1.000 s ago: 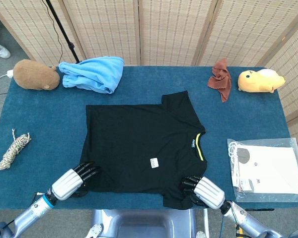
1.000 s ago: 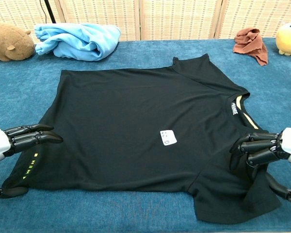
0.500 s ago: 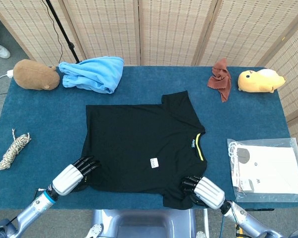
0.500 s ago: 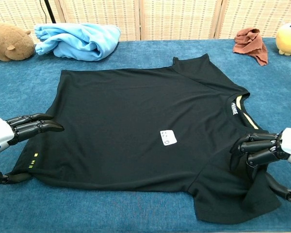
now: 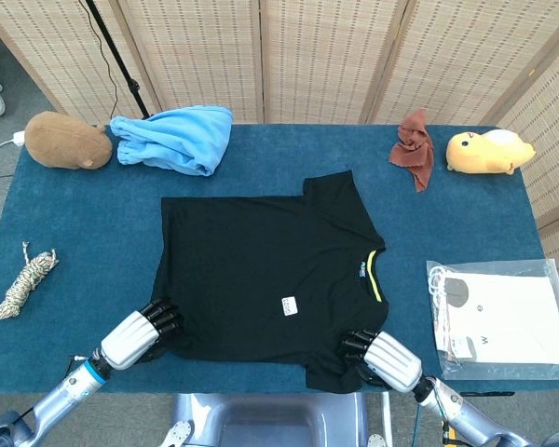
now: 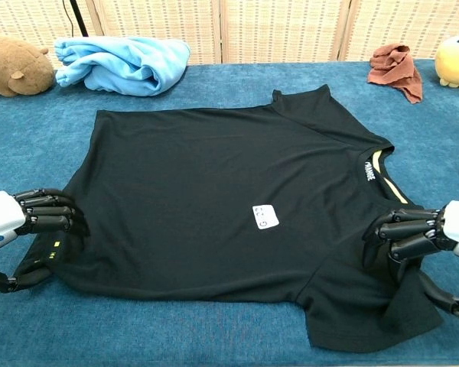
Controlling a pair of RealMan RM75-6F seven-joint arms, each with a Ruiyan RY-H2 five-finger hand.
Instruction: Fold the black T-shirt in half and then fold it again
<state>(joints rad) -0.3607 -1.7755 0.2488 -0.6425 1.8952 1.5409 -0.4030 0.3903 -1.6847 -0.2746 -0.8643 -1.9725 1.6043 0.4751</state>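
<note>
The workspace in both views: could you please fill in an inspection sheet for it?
Surface: blue table, cloth-covered.
Job's things: black T-shirt lies flat and unfolded, collar toward the robot's right, small white label on its front.
Clutter: brown plush, light blue cloth, rust-red rag, yellow plush, coil of rope, plastic bag with white contents.
Hands: left robot hand grips the shirt's near hem corner; right robot hand grips the near sleeve and shoulder.
Cables: a dark cable runs along the black stand pole behind the table.
Surroundings: woven folding screens behind.
</note>
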